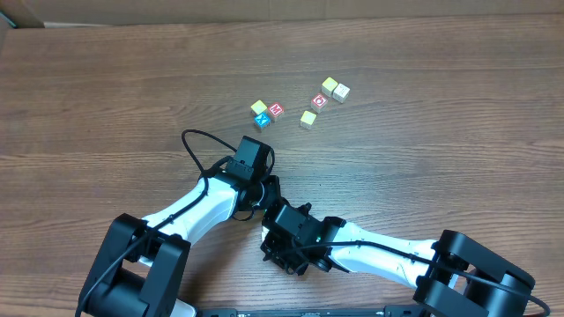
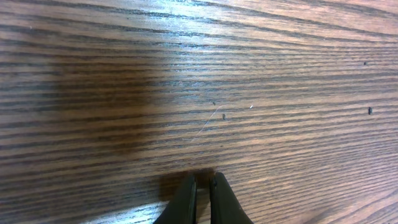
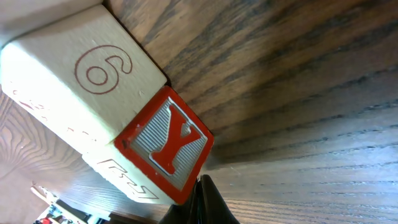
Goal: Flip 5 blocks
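The blocks [image 1: 308,118] lie scattered on the table [image 1: 106,79] around the red M block [image 1: 276,110]. The left gripper [image 2: 203,186] sits near the M block, closed on nothing. The right gripper [image 3: 200,202], well apart from the M block, is closed (empty), tips just beside a red Y block [image 3: 166,146].

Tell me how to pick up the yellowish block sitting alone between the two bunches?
Pinch the lone block on two opposite side faces, coming straight down from above. It is a cube lying flat on the table, and it seems to stand clear of the red-topped block nearby, so the fingers should fit on either side.
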`<state>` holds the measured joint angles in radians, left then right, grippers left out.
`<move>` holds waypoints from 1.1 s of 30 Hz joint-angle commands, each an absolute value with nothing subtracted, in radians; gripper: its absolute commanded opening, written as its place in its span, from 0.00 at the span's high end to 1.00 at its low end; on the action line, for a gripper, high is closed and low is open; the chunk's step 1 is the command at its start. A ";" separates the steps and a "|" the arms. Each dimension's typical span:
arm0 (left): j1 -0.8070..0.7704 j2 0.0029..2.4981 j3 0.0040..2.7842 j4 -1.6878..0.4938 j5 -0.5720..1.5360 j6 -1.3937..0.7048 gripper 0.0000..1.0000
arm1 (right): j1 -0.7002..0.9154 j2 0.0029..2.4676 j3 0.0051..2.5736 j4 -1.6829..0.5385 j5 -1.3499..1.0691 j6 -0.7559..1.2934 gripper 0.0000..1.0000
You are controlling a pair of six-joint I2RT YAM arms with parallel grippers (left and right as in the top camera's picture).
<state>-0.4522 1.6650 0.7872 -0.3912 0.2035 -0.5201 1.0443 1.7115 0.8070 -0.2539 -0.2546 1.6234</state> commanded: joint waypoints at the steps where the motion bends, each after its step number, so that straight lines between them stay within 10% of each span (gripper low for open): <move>1: -0.497 1.730 0.716 -0.431 0.257 -0.519 0.96 | 1.028 1.720 0.818 -0.215 -0.113 1.628 0.96; 33: -0.458 1.730 0.716 -0.430 0.221 -0.539 0.96 | 1.028 1.720 0.818 -0.241 -0.109 1.627 0.96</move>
<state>-0.4637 1.6695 0.7872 -0.3725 0.2043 -0.5240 1.0489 1.7115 0.8070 -0.2516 -0.2481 1.6226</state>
